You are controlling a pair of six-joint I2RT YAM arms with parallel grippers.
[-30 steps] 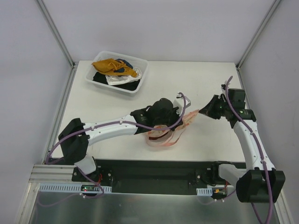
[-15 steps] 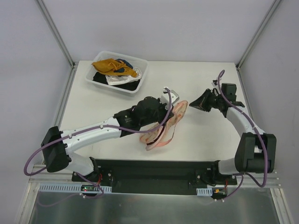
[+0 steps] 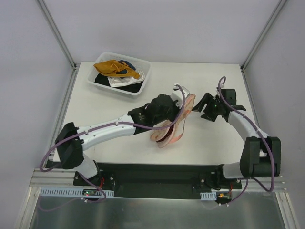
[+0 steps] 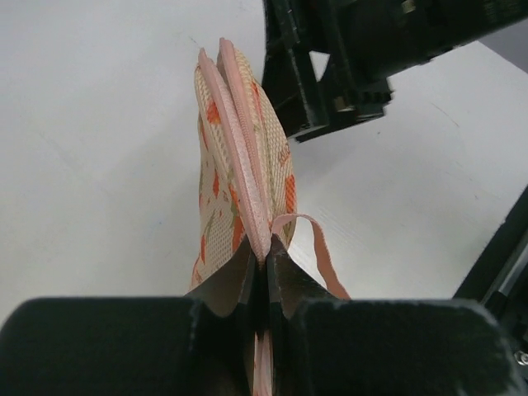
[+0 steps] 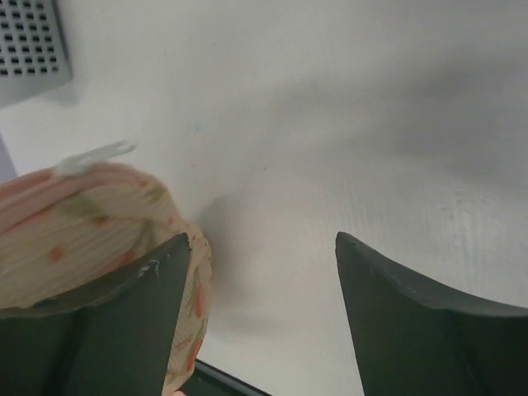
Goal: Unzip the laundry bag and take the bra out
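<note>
The laundry bag [image 3: 175, 125], pale pink mesh with orange prints, is held up over mid-table. My left gripper [image 3: 172, 110] is shut on its zipper rim. The left wrist view shows the rim [image 4: 243, 157] pinched between the fingertips of the left gripper [image 4: 264, 257], and a pink loop [image 4: 320, 247] hangs beside them. My right gripper [image 3: 202, 107] is open just right of the bag's far end. In its wrist view the bag [image 5: 82, 227] lies against the left finger [image 5: 157, 289] of the right gripper [image 5: 260, 247], nothing between the jaws. The bra is mostly hidden; a dark red sliver [image 3: 165, 137] shows at the bag's near end.
A clear plastic bin [image 3: 145, 76] of mustard, white and black clothes stands at the back left. Metal frame posts rise at the table's rear corners. The arm bases sit along the near edge.
The right gripper, shut a second ago, has opened and come back beside the bag's far end. The left arm has shifted the bag slightly up and toward the back, still gripping the rim.
</note>
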